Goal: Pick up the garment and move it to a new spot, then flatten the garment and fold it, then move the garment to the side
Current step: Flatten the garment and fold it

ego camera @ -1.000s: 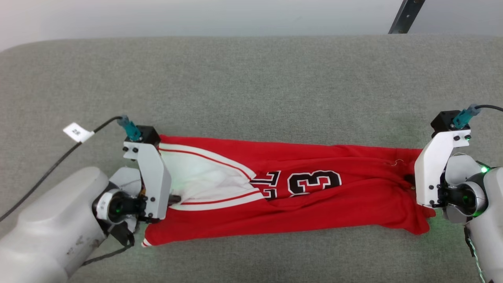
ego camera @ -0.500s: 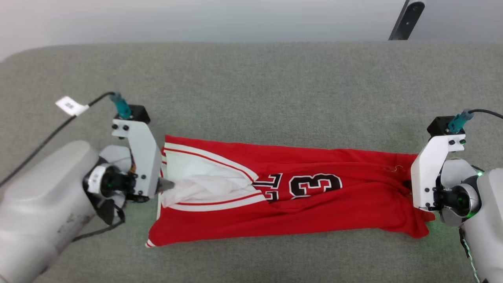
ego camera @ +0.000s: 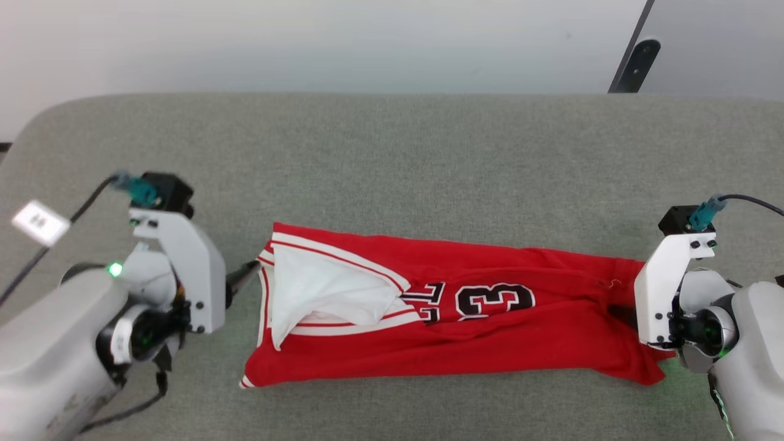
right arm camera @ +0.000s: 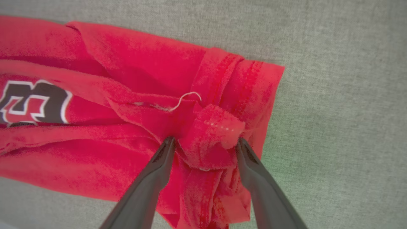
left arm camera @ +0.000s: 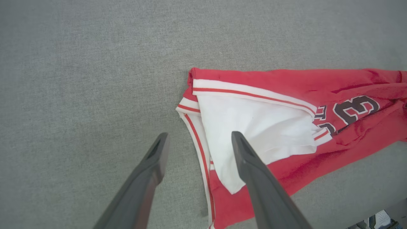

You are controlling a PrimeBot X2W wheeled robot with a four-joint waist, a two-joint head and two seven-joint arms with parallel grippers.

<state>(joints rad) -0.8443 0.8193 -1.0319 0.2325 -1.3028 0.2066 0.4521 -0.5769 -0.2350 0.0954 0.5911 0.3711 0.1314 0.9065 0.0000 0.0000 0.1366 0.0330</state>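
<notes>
The garment (ego camera: pixel 490 331) is a red jersey lying as a long folded strip across the grey surface, black number facing up, white sleeve (ego camera: pixel 318 294) at its left end. In the left wrist view my left gripper (left arm camera: pixel 198 136) hangs open above the sleeve end of the garment (left arm camera: pixel 260 127), holding nothing. The head view shows one of its fingertips (ego camera: pixel 242 275) just left of the striped trim. At the hem end of the garment (right arm camera: pixel 127 82) my right gripper (right arm camera: pixel 205 141) has its jaws spread wide, a bunched fold of red cloth standing between them.
The grey padded surface (ego camera: pixel 392 171) has rounded far corners and open room behind and in front of the jersey. A dark pole (ego camera: pixel 634 55) leans at the upper right. A cable with a white tag (ego camera: pixel 37 222) trails from my left wrist.
My left gripper let go of the white sleeve end and drew back to the left. My right gripper opened over the hem. The head camera shifted, so the whole scene sits lower.
</notes>
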